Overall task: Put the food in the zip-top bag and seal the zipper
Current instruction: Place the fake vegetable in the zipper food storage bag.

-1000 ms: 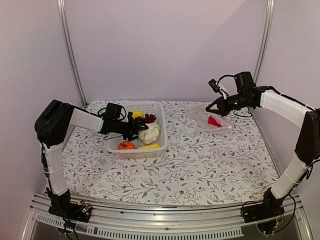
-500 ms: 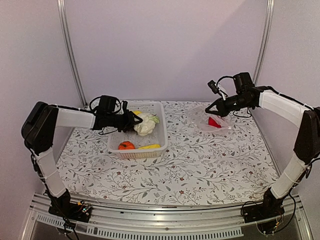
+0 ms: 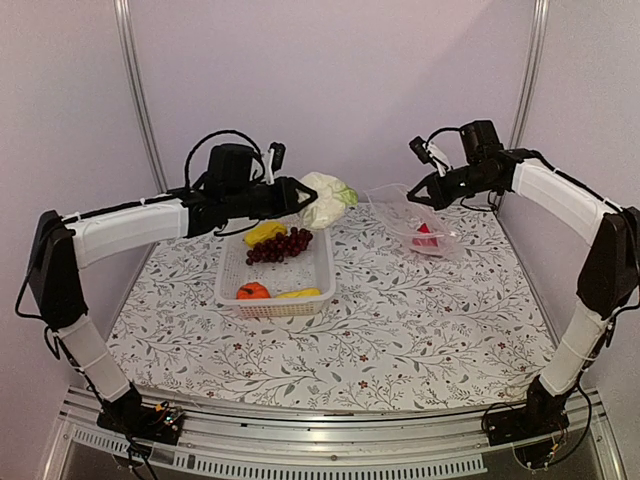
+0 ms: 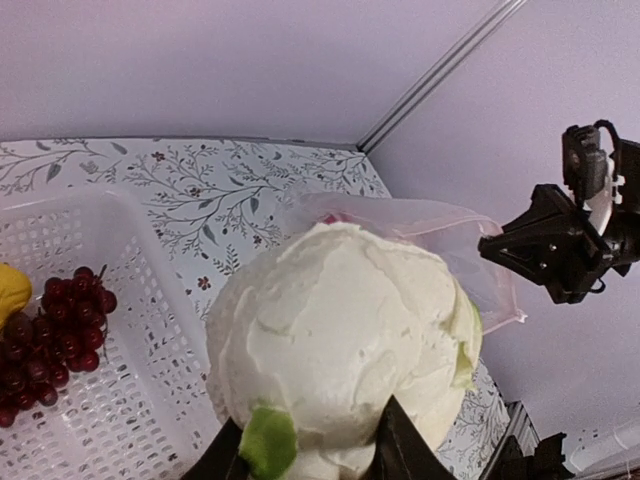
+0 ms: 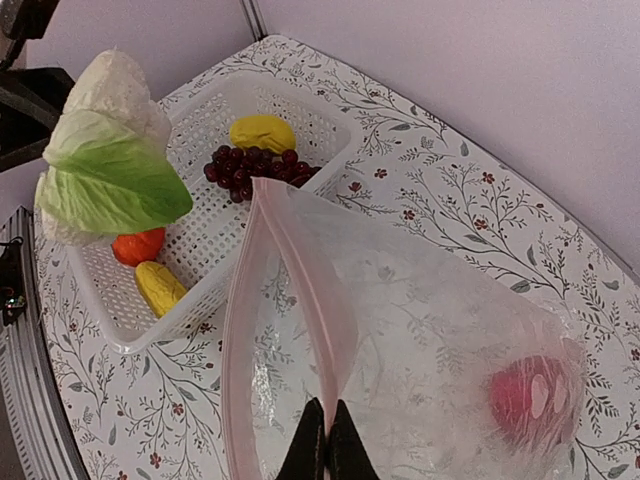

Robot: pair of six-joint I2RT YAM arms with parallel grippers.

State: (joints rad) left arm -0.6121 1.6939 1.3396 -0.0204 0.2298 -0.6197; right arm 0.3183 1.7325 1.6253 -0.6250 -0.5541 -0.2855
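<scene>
My left gripper (image 3: 296, 193) is shut on the white cauliflower (image 3: 325, 199) and holds it in the air beyond the basket's far right corner; it fills the left wrist view (image 4: 340, 345). My right gripper (image 3: 420, 196) is shut on the mouth edge of the clear zip-top bag (image 3: 410, 225), holding it lifted and open; the pinkish zipper strip (image 5: 300, 300) runs up from my fingers. The red pepper (image 5: 530, 400) lies inside the bag. The grapes (image 3: 280, 245), lemon (image 3: 264, 232), orange tomato (image 3: 252, 291) and corn (image 3: 298, 293) lie in the basket.
The white slotted basket (image 3: 322, 270) stands left of centre on the floral tablecloth. Metal frame posts rise at the back left (image 3: 140, 100) and back right (image 3: 528, 80), with walls close behind and to the sides.
My left gripper has lifted the cauliflower out of the basket and carried it up and right toward the bag. My right gripper has raised the bag's mouth slightly.
</scene>
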